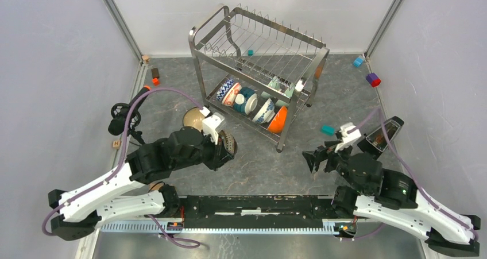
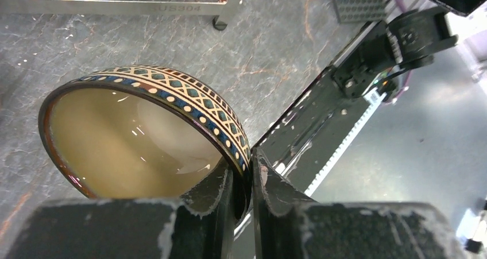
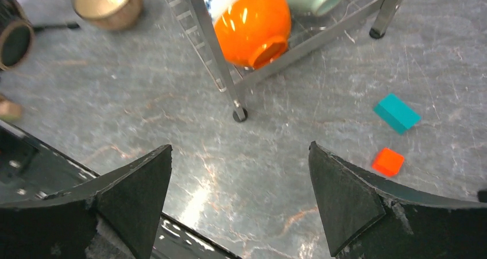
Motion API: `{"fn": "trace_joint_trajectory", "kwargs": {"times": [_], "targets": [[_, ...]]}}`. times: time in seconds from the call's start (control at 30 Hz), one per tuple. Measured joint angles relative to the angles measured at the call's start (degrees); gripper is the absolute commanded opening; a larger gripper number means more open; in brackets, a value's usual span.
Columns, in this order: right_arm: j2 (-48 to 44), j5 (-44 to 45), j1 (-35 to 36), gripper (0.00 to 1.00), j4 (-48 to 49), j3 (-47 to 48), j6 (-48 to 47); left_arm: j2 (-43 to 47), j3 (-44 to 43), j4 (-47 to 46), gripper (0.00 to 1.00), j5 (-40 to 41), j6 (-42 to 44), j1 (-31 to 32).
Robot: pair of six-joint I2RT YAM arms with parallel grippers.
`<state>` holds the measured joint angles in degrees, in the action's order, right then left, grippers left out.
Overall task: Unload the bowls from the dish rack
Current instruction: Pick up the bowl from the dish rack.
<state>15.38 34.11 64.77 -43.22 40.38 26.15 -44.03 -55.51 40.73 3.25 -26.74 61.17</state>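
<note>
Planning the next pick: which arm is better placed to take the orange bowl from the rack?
Right. The right end effector is open and empty, facing the orange bowl in the dish rack. The left end effector is shut on the rim of the patterned bowl.

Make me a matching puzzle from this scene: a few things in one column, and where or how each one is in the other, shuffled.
1. dark brown patterned ceramic bowl with cream inside
2. glossy orange ceramic bowl
3. small teal rectangular block
4. right gripper

A. lying on the grey stone-look table
B. rim pinched by the left gripper
C. open, holding nothing
D. in the lower tier of the steel wire dish rack

Pairs: 1-B, 2-D, 3-A, 4-C.
</note>
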Motion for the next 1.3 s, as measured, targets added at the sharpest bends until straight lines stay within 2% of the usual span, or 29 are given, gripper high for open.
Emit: {"fn": "trace_joint_trajectory", "kwargs": {"times": [0.1, 0.33, 0.63, 0.73, 0.8, 1.03, 1.3], "targets": [[3.67, -1.25, 0.0, 0.93, -1.99, 0.0, 0.15, -1.49, 0.11, 0.5, 0.02, 3.74, 1.55, 3.69], [4.44, -2.71, 0.0, 0.93, -2.32, 0.0, 0.13, -6.4, 0.07, 4.48, 0.02, 11.89, 4.48, 14.84], [7.76, -6.49, 0.0, 0.92, -5.03, 0.9, -1.38, -13.27, -5.95, 10.67, 0.02, 18.34, 9.01, 21.68], [9.4, -7.96, 0.0, 0.92, -5.88, 2.14, -1.86, -14.64, -6.36, 11.02, 0.02, 19.02, 10.71, 23.63], [10.12, -9.01, 0.0, 0.98, -6.27, 2.47, -1.95, -14.97, -6.36, 11.74, 0.02, 19.08, 12.07, 24.55], [11.69, -9.77, 0.0, 0.98, -9.62, 2.47, 1.22, -15.98, -6.88, 13.4, 0.02, 16.63, 16.13, 25.94], [10.86, -13.31, 0.0, 0.98, -9.99, 1.68, 5.22, -21.7, -9.05, 13.92, 0.02, 13.99, 20.24, 28.06]]}}
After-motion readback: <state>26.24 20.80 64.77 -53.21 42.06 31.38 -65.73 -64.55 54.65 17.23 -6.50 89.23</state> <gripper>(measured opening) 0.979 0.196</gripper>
